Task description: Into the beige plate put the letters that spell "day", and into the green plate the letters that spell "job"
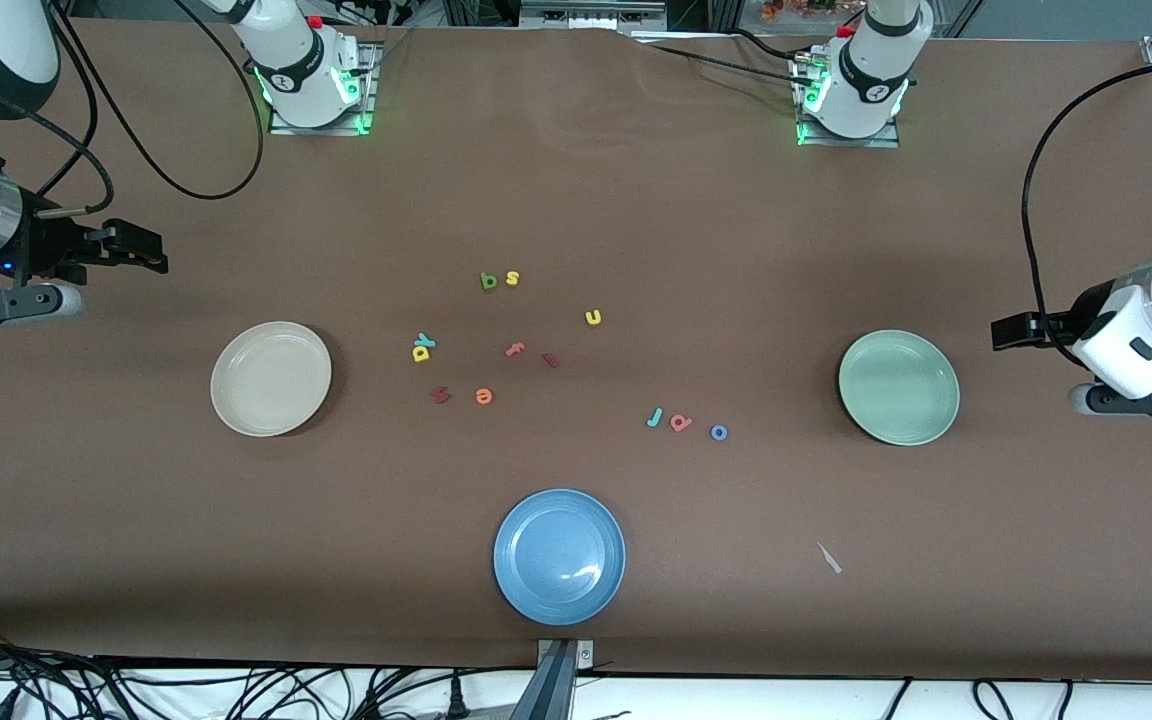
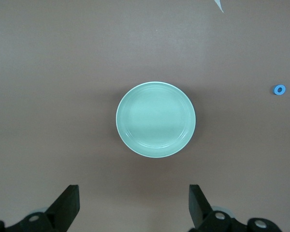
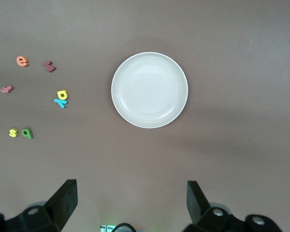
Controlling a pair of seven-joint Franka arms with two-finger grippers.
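**Three plates bare, every letter loose on the counter**

Three plates sit on the brown counter [image 1: 136, 560] and none holds anything; the beige plate [image 1: 271, 378] lies toward the right arm's end, the green plate [image 1: 899, 387] toward the left arm's end, and the blue plate [image 1: 559, 556] nearest the front camera, between the two.

All letters lie on the bare counter between the beige and green plates; the yellow bowl-and-stem letter [image 1: 421, 352] touches the teal "y" [image 1: 426, 340], both nearer the beige plate; the dark green bowl-and-stem letter [image 1: 489, 281] lies farther from the camera, just beside a yellow "s" [image 1: 512, 278]; the teal "j" [image 1: 654, 417], the salmon-red bowl-and-stem letter [image 1: 680, 422] and the blue ring "o" [image 1: 719, 432] form a short row nearer the green plate; a yellow "u" [image 1: 593, 317], a pink "f" [image 1: 515, 350], an orange "e" [image 1: 483, 397] and two dark red letters [image 1: 441, 395] are scattered among them.

The left end effector [image 2: 133, 203] waits over the counter beside the green plate, jaws spread wide and holding nothing; the right end effector [image 3: 130, 200] waits likewise beside the beige plate, spread and unladen.
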